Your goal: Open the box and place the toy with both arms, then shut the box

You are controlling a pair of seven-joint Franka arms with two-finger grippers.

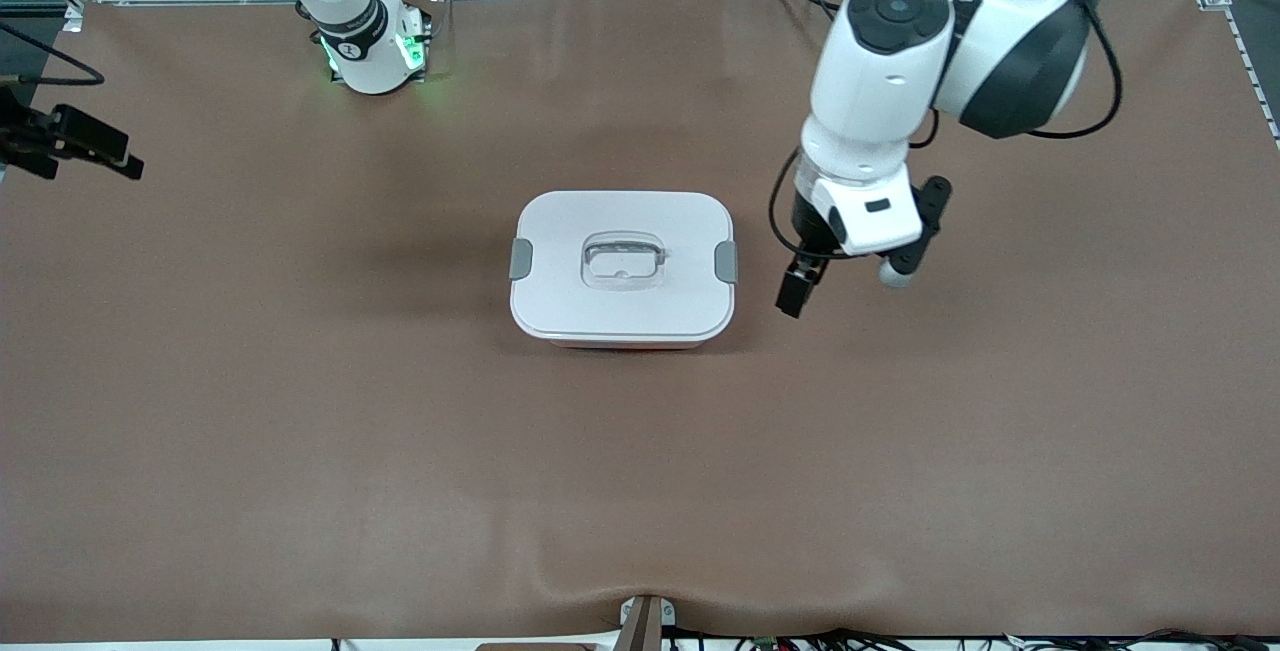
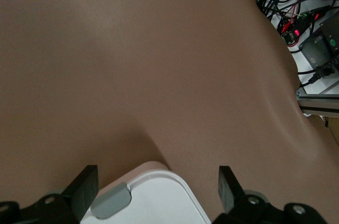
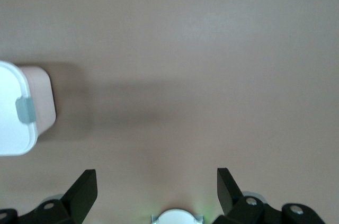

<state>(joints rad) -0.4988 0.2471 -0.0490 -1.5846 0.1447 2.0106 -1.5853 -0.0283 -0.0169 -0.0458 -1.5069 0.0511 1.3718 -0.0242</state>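
box: (image 1: pixel 622 266) sits mid-desk, white lid (image 1: pixel 660 216) on, pale pink wall showing under the lid in both wrist views
clips: two grey clips, one at each short end of the lid; the one toward the left arm's end (image 1: pixel 726 261) is closest to the left gripper
handle: clear recessed handle (image 1: pixel 622 260) in the lid centre, nothing touching it
left gripper: (image 1: pixel 845 281) up over bare desk just beside the box's end toward the left arm, fingers spread wide, empty; its wrist view has the box corner and a clip between the fingers, apart from both
right gripper: (image 3: pixel 156 195) fingers wide apart, holding nothing, over bare desk well apart from the box; box shows only at the frame edge of its wrist view
right arm: pulled back near its base (image 1: pixel 372 51), waiting; gripper at the left edge of the front view
box contents: can't tell, lid is opaque
toy: not seen in any view
desk: (image 1: pixel 300 411) brown mat
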